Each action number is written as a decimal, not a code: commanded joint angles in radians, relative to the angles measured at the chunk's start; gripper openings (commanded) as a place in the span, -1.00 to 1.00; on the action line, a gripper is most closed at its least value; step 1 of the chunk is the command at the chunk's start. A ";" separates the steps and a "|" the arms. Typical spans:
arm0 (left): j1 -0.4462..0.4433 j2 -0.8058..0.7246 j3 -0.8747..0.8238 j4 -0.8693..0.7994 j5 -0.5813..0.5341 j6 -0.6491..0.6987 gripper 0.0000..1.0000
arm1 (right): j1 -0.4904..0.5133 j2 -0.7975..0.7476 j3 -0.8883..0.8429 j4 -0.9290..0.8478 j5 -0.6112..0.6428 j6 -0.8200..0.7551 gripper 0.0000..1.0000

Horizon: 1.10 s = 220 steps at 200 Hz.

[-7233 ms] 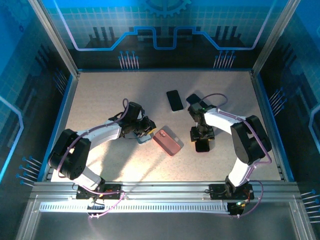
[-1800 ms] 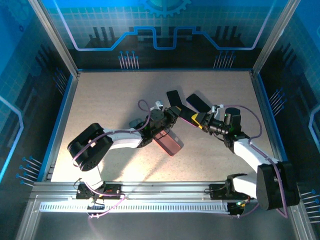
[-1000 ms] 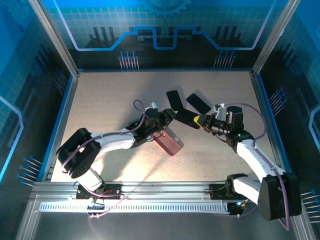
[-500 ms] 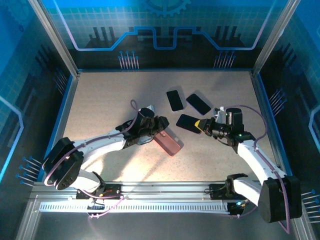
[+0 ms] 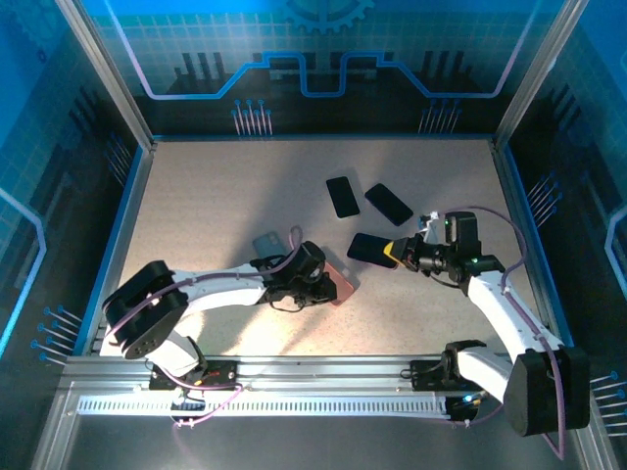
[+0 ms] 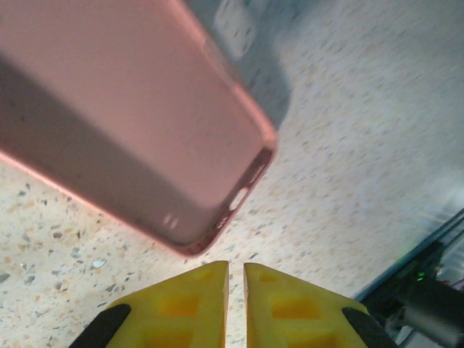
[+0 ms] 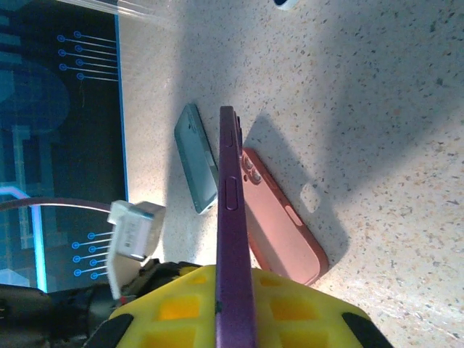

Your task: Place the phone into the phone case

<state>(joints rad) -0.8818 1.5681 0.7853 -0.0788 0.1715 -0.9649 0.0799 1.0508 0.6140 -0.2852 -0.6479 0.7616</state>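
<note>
Gripping a slim purple phone [image 7: 233,217] edge-on, right claw [image 7: 235,283]; left claw [image 6: 235,274] clenched empty beside matte pink case [image 6: 130,130].

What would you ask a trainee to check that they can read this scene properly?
1. True or false: the right hand is gripping a purple phone.
2. Pick one: what colour is the phone case lying on the table just in front of the left hand? A pink, B green, C white.
3. Short answer: is the purple phone inside the phone case yet?

Key: 1 true. 2 A. 3 no, the right hand holds it, apart from the phone case.
</note>
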 commanded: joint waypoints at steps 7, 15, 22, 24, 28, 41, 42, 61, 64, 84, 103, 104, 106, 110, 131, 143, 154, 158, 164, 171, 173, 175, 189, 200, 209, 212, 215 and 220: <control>-0.018 0.064 0.000 -0.042 0.059 0.010 -0.72 | -0.037 -0.026 0.033 -0.030 -0.069 -0.036 -1.00; -0.020 0.081 0.004 -0.036 0.068 0.007 -0.72 | -0.045 -0.027 0.031 -0.031 -0.078 -0.036 -1.00; -0.023 0.095 0.009 -0.030 0.072 0.005 -0.73 | -0.052 -0.028 0.029 -0.032 -0.083 -0.037 -1.00; -0.024 0.099 0.010 -0.029 0.073 0.004 -0.73 | -0.054 -0.029 0.028 -0.033 -0.084 -0.037 -1.00; -0.025 0.107 0.013 -0.025 0.076 0.003 -0.73 | -0.058 -0.029 0.027 -0.034 -0.087 -0.038 -1.00; -0.026 0.130 0.021 -0.016 0.078 -0.003 -0.73 | -0.070 -0.034 0.025 -0.040 -0.097 -0.041 -1.00; -0.026 0.131 0.021 -0.015 0.078 -0.003 -0.73 | -0.070 -0.034 0.025 -0.040 -0.097 -0.041 -1.00; -0.028 0.162 0.037 0.011 0.087 -0.015 -0.73 | -0.083 -0.040 0.024 -0.051 -0.104 -0.048 -1.00; -0.028 0.168 0.040 0.016 0.089 -0.015 -0.74 | -0.085 -0.041 0.025 -0.053 -0.106 -0.051 -1.00; -0.028 0.198 0.060 0.034 0.092 -0.023 -0.74 | -0.098 -0.044 0.025 -0.064 -0.113 -0.056 -1.00; -0.029 0.222 0.092 0.049 0.098 -0.025 -0.74 | -0.106 -0.048 0.024 -0.076 -0.117 -0.064 -1.00; -0.029 0.223 0.093 0.049 0.099 -0.024 -0.74 | -0.107 -0.048 0.024 -0.077 -0.117 -0.065 -1.00; -0.030 0.226 0.099 0.050 0.100 -0.023 -0.74 | -0.107 -0.048 0.024 -0.078 -0.117 -0.065 -1.00; -0.030 0.230 0.108 0.051 0.102 -0.023 -0.74 | -0.110 -0.048 0.024 -0.080 -0.119 -0.066 -1.00; -0.031 0.257 0.151 0.055 0.102 -0.016 -0.74 | -0.117 -0.053 0.026 -0.088 -0.123 -0.070 -1.00; -0.031 0.273 0.171 0.060 0.103 -0.010 -0.74 | -0.120 -0.055 0.026 -0.093 -0.124 -0.070 -1.00; -0.031 0.286 0.189 0.065 0.103 -0.008 -0.74 | -0.120 -0.059 0.027 -0.099 -0.124 -0.071 -1.00; -0.031 0.291 0.193 0.070 0.103 -0.008 -0.74 | -0.121 -0.061 0.028 -0.102 -0.124 -0.074 -1.00; -0.031 0.299 0.200 0.077 0.104 -0.006 -0.74 | -0.121 -0.064 0.028 -0.108 -0.122 -0.075 -1.00; -0.030 0.307 0.212 0.082 0.103 -0.004 -0.74 | -0.121 -0.069 0.029 -0.113 -0.121 -0.075 -1.00; -0.031 0.310 0.215 0.084 0.102 -0.003 -0.74 | -0.121 -0.070 0.029 -0.114 -0.120 -0.074 -1.00; -0.030 0.313 0.218 0.084 0.102 -0.003 -0.74 | -0.121 -0.070 0.029 -0.116 -0.120 -0.074 -1.00; -0.029 0.322 0.241 0.090 0.105 0.005 -0.74 | -0.121 -0.079 0.030 -0.125 -0.121 -0.073 -1.00; -0.028 0.318 0.253 0.092 0.100 0.013 -0.75 | -0.121 -0.085 0.029 -0.135 -0.120 -0.072 -1.00; -0.026 0.304 0.254 0.097 0.096 0.018 -0.75 | -0.121 -0.092 0.027 -0.142 -0.119 -0.070 -1.00; -0.025 0.299 0.251 0.100 0.095 0.020 -0.75 | -0.121 -0.094 0.026 -0.144 -0.117 -0.067 -1.00; -0.024 0.291 0.247 0.104 0.095 0.020 -0.75 | -0.121 -0.098 0.025 -0.146 -0.116 -0.065 -1.00; -0.020 0.279 0.238 0.112 0.093 0.018 -0.75 | -0.121 -0.102 0.022 -0.148 -0.117 -0.063 -1.00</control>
<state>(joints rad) -0.9054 1.8801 1.0122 -0.0067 0.2741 -0.9653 -0.0261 0.9829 0.6151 -0.4103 -0.7197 0.7052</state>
